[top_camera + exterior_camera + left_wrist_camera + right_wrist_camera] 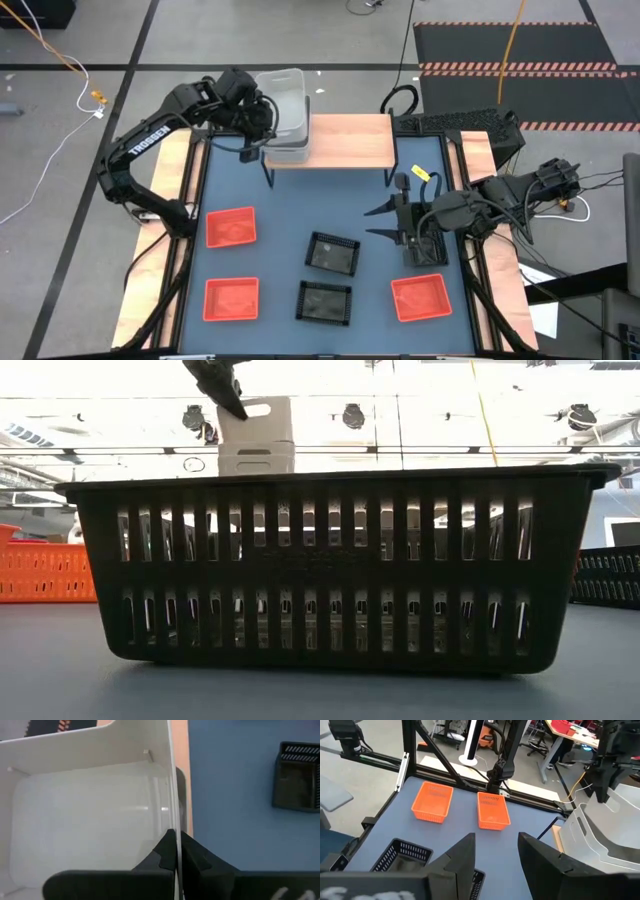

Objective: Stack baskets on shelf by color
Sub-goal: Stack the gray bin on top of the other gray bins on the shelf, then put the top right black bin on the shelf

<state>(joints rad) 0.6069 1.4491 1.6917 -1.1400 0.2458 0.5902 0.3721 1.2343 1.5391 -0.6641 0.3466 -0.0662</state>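
Overhead, the left gripper [262, 118] is closed on the wall of a white basket [285, 92] it holds over the stack of white ones [288, 152] at the left end of the shelf [350, 140]. The right gripper [392, 222] hangs with its fingers apart and nothing between them, above the table [280, 200] just beside a black basket partly under that arm. Counted from this view: three red baskets [231, 226], two left and one right; two black baskets [332, 253] in plain sight near the middle plus the one under the right arm; how many whites sit in the stack I cannot tell.

From table level, a black basket [335, 565] fills the frame; behind it the held white one [257, 422] sits tilted above a level white one, with a red basket [45, 572] at the far left.

The left wrist view shows both fingers [162, 857] pinched tight on the thin white wall [170, 790], the shelf edge beyond.

The right wrist view shows spread empty fingers [462, 855], two red baskets [492, 810] across the table, and the white stack [600, 832].

The risk, as I judge it: the held basket is skewed, so letting go now could leave it cocked on the stack or tip it off the shelf end.
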